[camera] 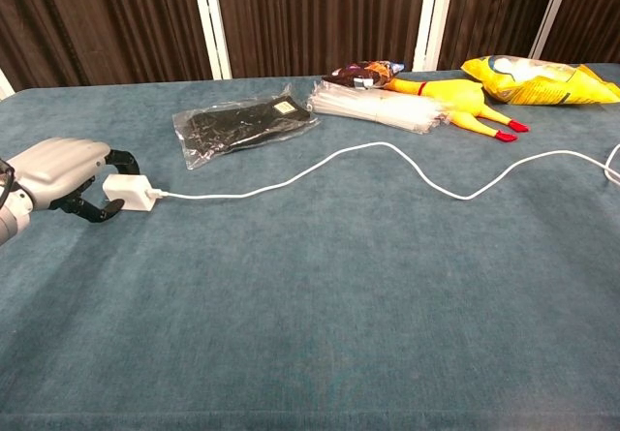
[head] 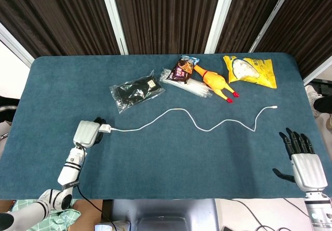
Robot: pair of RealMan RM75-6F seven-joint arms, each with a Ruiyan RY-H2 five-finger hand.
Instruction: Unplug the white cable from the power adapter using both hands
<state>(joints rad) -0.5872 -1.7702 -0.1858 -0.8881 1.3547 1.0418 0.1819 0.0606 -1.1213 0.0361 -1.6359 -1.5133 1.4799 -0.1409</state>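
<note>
The white power adapter (head: pixel 104 128) (camera: pixel 128 193) lies near the table's left side. My left hand (head: pixel 86 133) (camera: pixel 58 171) grips its left end, with fingers above it and the thumb below. The white cable (head: pixel 194 122) (camera: pixel 387 146) is plugged into the adapter's right side. It snakes rightward across the cloth to its free end (head: pixel 274 107). My right hand (head: pixel 303 160) hovers open, fingers spread, at the table's near right edge, far from the cable. The chest view does not show that hand.
A black item in a clear bag (head: pixel 136 91) (camera: pixel 242 121), a clear packet of white sticks (head: pixel 194 88), a dark snack pack (head: pixel 181 70), a yellow rubber chicken (head: pixel 217 82) (camera: pixel 455 97) and a yellow bag (head: pixel 250 70) lie along the far side of the blue table (head: pixel 171 158).
</note>
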